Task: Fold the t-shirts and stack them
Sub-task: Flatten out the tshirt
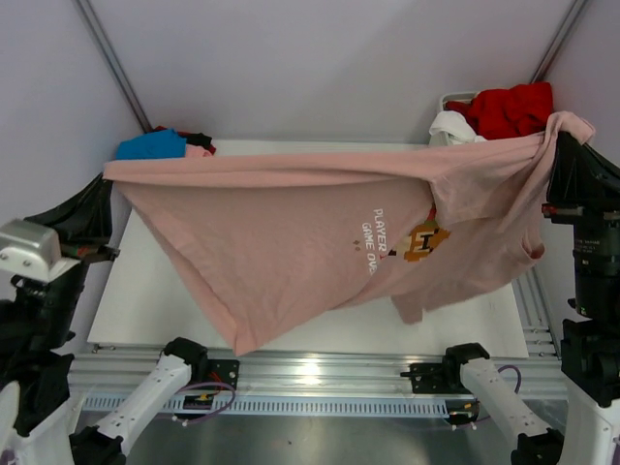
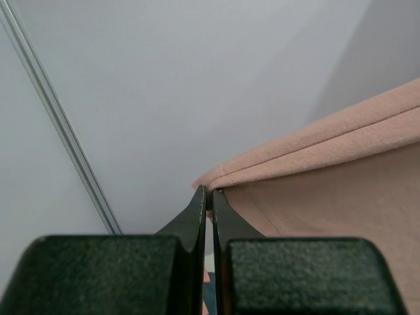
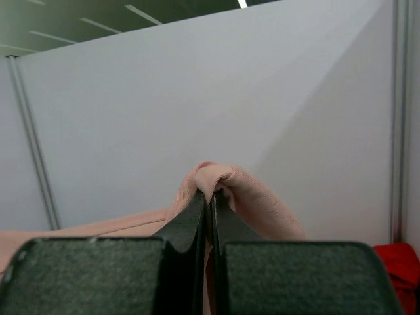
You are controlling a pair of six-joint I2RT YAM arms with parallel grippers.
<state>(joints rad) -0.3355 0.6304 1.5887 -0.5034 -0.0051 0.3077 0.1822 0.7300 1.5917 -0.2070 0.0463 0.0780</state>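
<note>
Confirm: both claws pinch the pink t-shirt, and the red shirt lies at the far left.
Wrong side: the top view shows the red shirt at the far right. The left claw and right claw do pinch the pink t-shirt.

Left fingers (image 2: 195, 220) pinched closed, held high; right fingers (image 3: 195, 216) likewise closed, high.

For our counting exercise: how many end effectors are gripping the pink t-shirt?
2. The left end effector pinches one corner of the pink t-shirt on the left side; the right end effector pinches a bunched corner on the right. None hidden.
</note>
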